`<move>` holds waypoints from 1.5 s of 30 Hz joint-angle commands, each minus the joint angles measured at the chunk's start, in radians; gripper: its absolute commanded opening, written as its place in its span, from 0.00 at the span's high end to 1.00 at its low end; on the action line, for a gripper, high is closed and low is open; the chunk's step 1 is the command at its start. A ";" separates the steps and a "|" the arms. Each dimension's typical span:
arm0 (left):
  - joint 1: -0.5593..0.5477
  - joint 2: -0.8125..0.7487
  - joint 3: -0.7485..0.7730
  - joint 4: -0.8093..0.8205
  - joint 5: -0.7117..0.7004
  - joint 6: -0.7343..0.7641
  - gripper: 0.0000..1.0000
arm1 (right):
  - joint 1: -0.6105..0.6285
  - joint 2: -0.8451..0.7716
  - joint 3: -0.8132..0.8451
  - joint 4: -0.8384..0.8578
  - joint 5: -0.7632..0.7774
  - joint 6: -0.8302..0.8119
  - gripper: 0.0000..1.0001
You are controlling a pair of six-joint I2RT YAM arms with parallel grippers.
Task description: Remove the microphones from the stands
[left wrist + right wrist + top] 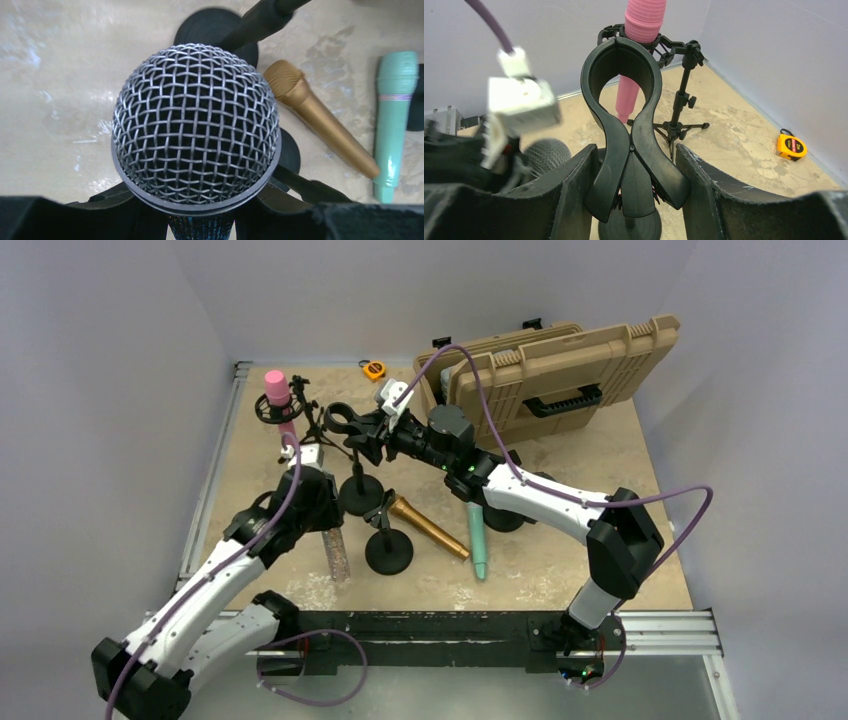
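The left jaws pinch the microphone [195,125] by its glittery handle, just below the mesh head that fills the left wrist view. Seen from above, the handle slants out from under the left arm [215,580] at about 8 o'clock on the table [620,470], apart from the clip [616,150].

The right jaws are pressed onto the clip's lower legs. The clip tops the stand [360,495], whose round base sits left of the table's middle, toward 9 o'clock.

A second stand [388,550] is at 5 o'clock from the first. A gold microphone [430,528] lies just beside it at 3 o'clock, and a teal microphone [478,540] lies further along the same way.

A pink microphone [275,390] hangs in a tripod mount at 10 o'clock. A yellow tape measure [374,369] lies near 11 o'clock, and a tan case [560,370] rests at 1 o'clock.
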 commanded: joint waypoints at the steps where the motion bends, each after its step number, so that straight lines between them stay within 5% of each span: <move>1: 0.058 0.092 -0.069 0.170 0.125 -0.064 1.00 | -0.005 -0.018 0.044 0.036 0.025 -0.002 1.00; 8: 0.075 0.278 -0.111 0.240 0.189 -0.034 1.00 | 0.000 -0.028 0.022 0.062 0.008 0.002 1.00; 16: 0.079 0.357 -0.161 0.294 0.184 -0.075 0.50 | 0.002 -0.029 0.020 0.066 0.030 0.008 0.98; 22: 0.079 0.328 -0.164 0.285 0.173 -0.081 0.32 | 0.008 -0.018 0.032 0.061 0.038 0.006 0.93; 29: 0.079 0.198 -0.126 0.199 0.178 -0.067 0.27 | 0.016 -0.023 0.035 0.060 0.052 0.005 0.82; 38: 0.079 -0.234 -0.006 0.174 0.261 0.085 0.25 | 0.020 -0.053 0.018 0.080 0.082 0.010 0.54; 41: 0.094 -0.252 0.105 0.159 0.285 0.026 0.10 | 0.022 -0.054 0.022 0.083 0.083 0.010 0.48; 43: 0.107 -0.183 0.235 0.096 0.325 -0.004 0.08 | 0.023 -0.055 0.027 0.081 0.084 0.009 0.19; 45: 0.109 -0.078 0.386 -0.013 0.303 -0.035 0.07 | 0.026 -0.057 0.028 0.085 0.083 0.011 0.07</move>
